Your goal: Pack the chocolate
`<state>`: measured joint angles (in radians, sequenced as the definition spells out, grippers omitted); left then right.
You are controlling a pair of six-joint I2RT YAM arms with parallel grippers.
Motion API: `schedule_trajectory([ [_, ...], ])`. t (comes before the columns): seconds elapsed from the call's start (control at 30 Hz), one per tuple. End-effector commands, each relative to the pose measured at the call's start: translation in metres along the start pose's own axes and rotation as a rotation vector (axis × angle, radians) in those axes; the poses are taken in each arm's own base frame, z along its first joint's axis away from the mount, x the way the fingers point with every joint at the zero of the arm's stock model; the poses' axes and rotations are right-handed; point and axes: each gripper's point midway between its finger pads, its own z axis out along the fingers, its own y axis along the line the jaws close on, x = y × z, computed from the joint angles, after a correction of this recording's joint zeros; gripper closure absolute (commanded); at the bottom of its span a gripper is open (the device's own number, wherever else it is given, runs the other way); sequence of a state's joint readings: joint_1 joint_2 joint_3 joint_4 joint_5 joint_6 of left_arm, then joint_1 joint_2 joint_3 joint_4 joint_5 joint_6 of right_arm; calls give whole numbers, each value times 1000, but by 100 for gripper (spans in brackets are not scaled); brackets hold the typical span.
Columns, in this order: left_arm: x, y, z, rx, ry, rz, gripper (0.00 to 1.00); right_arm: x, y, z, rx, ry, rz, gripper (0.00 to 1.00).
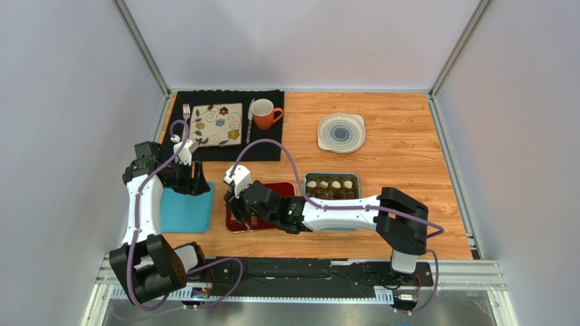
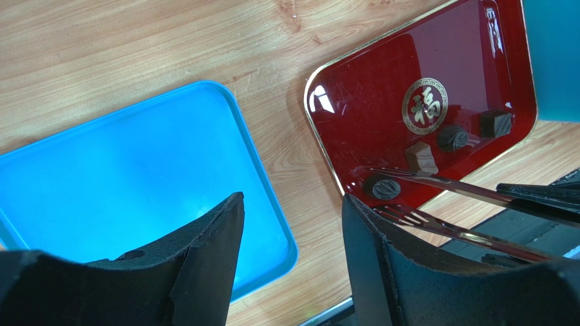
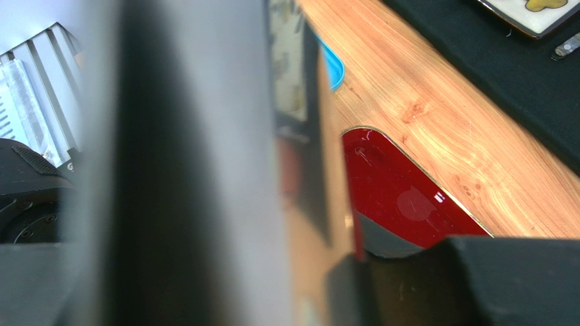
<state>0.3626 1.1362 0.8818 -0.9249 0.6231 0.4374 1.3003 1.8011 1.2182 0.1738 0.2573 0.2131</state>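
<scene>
Several dark brown chocolates (image 2: 452,138) lie on a red lacquer tray (image 2: 367,102), which also shows in the top view (image 1: 282,189). My right gripper (image 1: 238,212) is over the tray's left end, shut on metal tongs (image 2: 436,185). The tong arms lie on either side of a round dark chocolate (image 2: 381,187); I cannot tell if they touch it. A teal box (image 1: 331,174) to the right of the tray holds a row of white chocolates (image 1: 330,184). My left gripper (image 2: 293,204) is open and empty above the right edge of a blue tray (image 2: 136,176).
A black placemat (image 1: 265,146) at the back left carries a patterned square plate (image 1: 216,124), a fork (image 1: 186,112), a knife (image 1: 250,119) and an orange mug (image 1: 264,113). A round white dish (image 1: 341,132) sits at the back centre.
</scene>
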Motion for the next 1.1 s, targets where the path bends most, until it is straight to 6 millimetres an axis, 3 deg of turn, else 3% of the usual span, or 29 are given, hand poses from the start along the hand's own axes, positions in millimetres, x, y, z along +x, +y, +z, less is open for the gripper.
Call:
schedule_trajectory([
  [0.0,-13,-1,-9,-5,-46,55,36,-16,3,4,7,-52,17,57],
  [0.17,-12,0,-10,-10,-44,60,37,-16,-1,2,16,-52,22,65],
  [0.3,-12,0,-10,-9,-44,58,37,-37,-17,-9,64,-94,16,73],
  [0.43,-13,0,-10,-7,-44,57,37,-72,-43,-39,121,-157,15,75],
  [0.63,-14,-2,-11,-3,-43,60,37,-87,-94,-89,252,-196,13,75],
  [0.9,-15,-2,-11,2,-46,57,37,-71,-154,-173,419,-209,41,75],
  [1.07,-16,-4,-11,11,-50,54,37,-54,-164,-195,452,-180,56,75],
])
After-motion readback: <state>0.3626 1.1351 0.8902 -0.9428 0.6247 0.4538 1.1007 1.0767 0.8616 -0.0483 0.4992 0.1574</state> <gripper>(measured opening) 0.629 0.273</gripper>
